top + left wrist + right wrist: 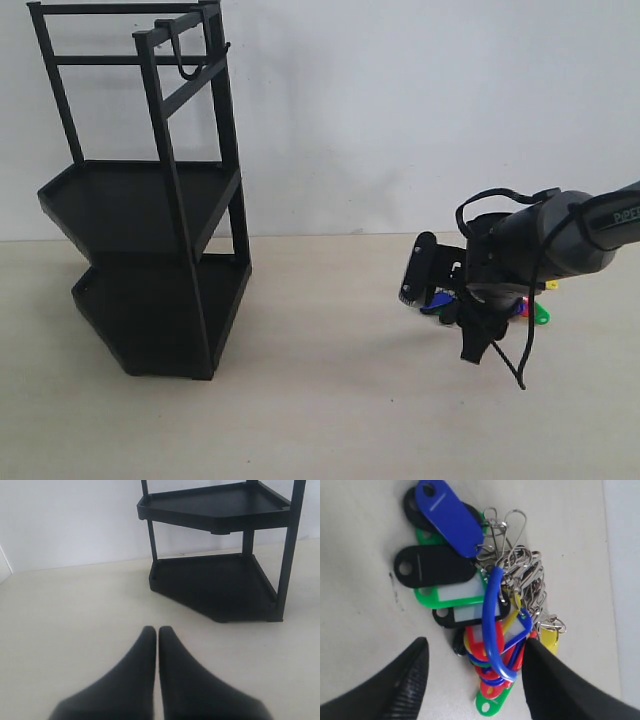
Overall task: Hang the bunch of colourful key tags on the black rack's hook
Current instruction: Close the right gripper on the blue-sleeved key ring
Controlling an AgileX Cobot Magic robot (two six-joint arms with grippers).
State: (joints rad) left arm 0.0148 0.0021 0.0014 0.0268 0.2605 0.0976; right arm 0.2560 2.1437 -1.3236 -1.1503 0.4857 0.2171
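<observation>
The colourful key tag bunch (480,605) lies on the table with its blue carabiner loop (492,625) on top and silver rings beside it. My right gripper (475,647) is open, its two black fingers standing either side of the bunch's near end without closing on it. In the exterior view the right gripper (455,300) hangs low over the key tag bunch (528,308) at the right. The black rack (150,210) stands at the left, with the hook (185,50) hanging from its top bar. My left gripper (157,630) is shut and empty, facing the black rack (220,580).
A white wall rises behind the pale table (330,400). The rack's two angular trays (130,200) sit one above the other. A small dark mark (394,587) shows on the table by the tags.
</observation>
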